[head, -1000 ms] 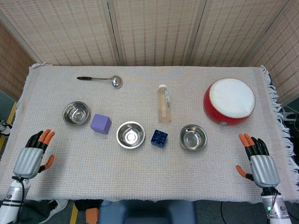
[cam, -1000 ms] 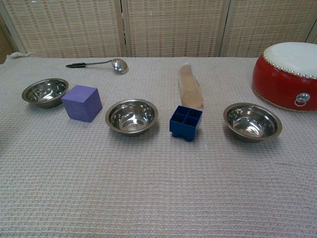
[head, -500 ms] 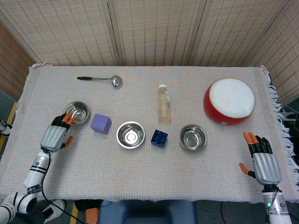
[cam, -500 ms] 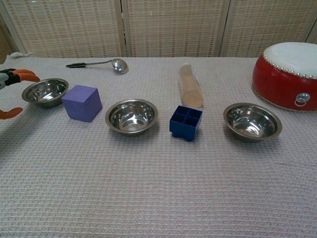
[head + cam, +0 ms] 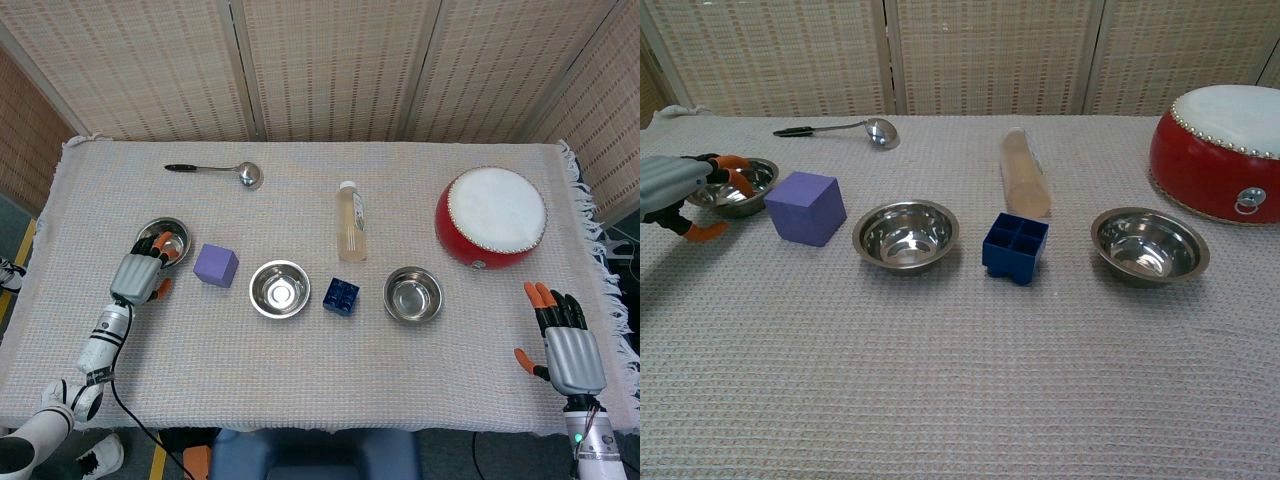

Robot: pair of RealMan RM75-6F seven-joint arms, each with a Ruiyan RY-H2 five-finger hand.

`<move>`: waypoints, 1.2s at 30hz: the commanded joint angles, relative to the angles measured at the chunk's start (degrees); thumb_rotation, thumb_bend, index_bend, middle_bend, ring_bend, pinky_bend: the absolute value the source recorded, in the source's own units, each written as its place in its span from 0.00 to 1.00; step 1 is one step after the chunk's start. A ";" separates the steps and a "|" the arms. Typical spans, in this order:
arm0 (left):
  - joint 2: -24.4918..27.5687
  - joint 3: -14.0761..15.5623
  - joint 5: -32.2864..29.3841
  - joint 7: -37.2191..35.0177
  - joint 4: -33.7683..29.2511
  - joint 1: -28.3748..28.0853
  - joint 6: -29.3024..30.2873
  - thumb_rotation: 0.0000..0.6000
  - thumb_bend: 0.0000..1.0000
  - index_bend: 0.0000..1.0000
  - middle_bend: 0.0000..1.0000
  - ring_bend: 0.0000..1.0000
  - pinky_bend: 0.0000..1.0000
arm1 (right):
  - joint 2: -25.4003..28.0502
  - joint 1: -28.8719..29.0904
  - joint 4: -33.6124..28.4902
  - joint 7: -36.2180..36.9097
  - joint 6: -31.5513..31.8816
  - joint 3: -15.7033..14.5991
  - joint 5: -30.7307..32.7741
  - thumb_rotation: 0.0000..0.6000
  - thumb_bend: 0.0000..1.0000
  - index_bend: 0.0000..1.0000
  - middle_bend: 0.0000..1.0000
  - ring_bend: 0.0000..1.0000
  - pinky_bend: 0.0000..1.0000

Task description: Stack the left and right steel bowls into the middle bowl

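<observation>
Reaching over the near rim of the left steel bowl (image 5: 165, 242), the left hand (image 5: 138, 273) has its orange fingertips (image 5: 733, 170) curled down over the bowl's edge, thumb below the rim on the cloth side; whether the fingers actually clamp the rim cannot be told from either view. That bowl sits upright on the woven cloth (image 5: 320, 380), at the left of the row and just beside a purple cube (image 5: 215, 265).

Middle steel bowl (image 5: 279, 288) stands upright and empty at the centre of the row, between the purple cube and a dark blue compartment block (image 5: 341, 296). Right steel bowl (image 5: 413, 294) also upright and empty, to the right of the block and well apart from either hand.

Right hand (image 5: 564, 337) is held above the right edge of the cloth, back facing up, fingers extended and slightly apart, holding nothing. It shows only in the head view.

Farther back: a ladle (image 5: 218, 171) with a black handle lies near the far left, a clear bottle (image 5: 350, 221) lies on its side behind the blue block, and a red drum (image 5: 491, 217) with a white skin sits at the far right.
</observation>
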 commanded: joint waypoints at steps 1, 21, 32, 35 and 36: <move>-3.03 0.69 -0.03 -1.00 5.25 -1.01 -0.59 1.00 0.41 0.34 0.00 0.00 0.11 | 0.16 -0.03 -0.15 0.17 -0.01 -0.08 -0.11 1.00 0.13 0.00 0.00 0.00 0.00; -8.02 -0.08 -0.87 -1.62 14.56 1.55 17.14 1.00 0.68 0.73 0.19 0.05 0.17 | 0.81 0.13 -1.39 0.81 -1.21 -1.14 -0.86 1.00 0.13 0.00 0.00 0.00 0.00; -0.10 -1.22 1.87 2.56 -13.45 3.53 36.67 1.00 0.69 0.73 0.21 0.04 0.17 | 3.02 -0.75 -4.33 4.04 1.00 -3.02 -5.86 1.00 0.13 0.00 0.00 0.00 0.00; 2.14 -1.27 2.65 9.49 -23.96 2.67 35.72 1.00 0.69 0.74 0.21 0.03 0.17 | 3.55 -0.50 -4.63 5.40 0.35 -3.12 -5.97 1.00 0.13 0.00 0.00 0.00 0.00; 2.61 -1.18 2.99 11.51 -26.82 2.41 35.37 1.00 0.69 0.74 0.21 0.03 0.17 | 3.76 -0.40 -4.69 5.80 0.07 -3.27 -6.17 1.00 0.13 0.00 0.00 0.00 0.00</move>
